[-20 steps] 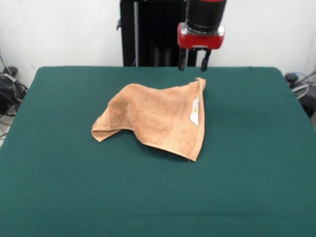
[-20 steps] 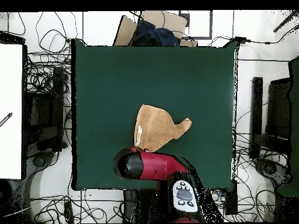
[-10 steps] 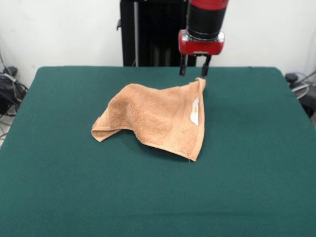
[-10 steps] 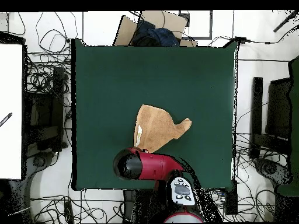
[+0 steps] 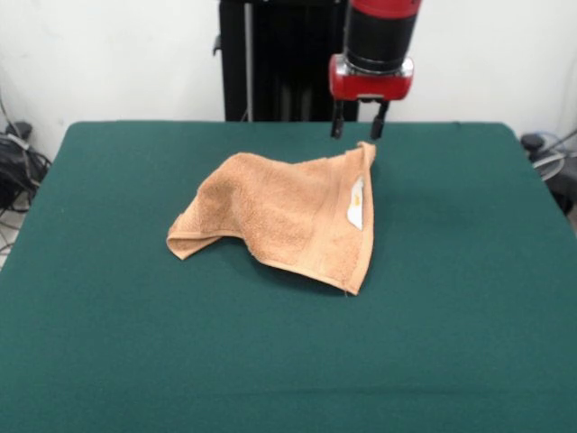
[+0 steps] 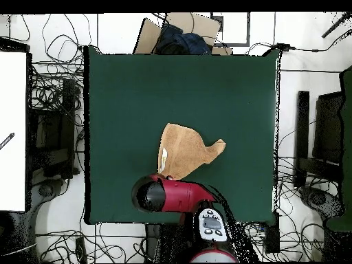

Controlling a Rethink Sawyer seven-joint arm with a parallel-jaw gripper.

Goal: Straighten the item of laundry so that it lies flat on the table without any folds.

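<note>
Towel (image 5: 287, 213) sits near the middle of the table (image 5: 451, 343), still folded over on itself into a rough triangle with a crumpled corner at one side and the white label (image 5: 356, 204) showing, so flattening is not done. End effector (image 5: 358, 129) hovers just above the towel's far raised corner, fingers apart and holding nothing. By my read, the whole unfold is left: grab a corner, pull the layer open, smooth it.

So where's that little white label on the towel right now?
In the front view, the white label sits near the towel's right edge, below the raised corner under the tool.
</note>
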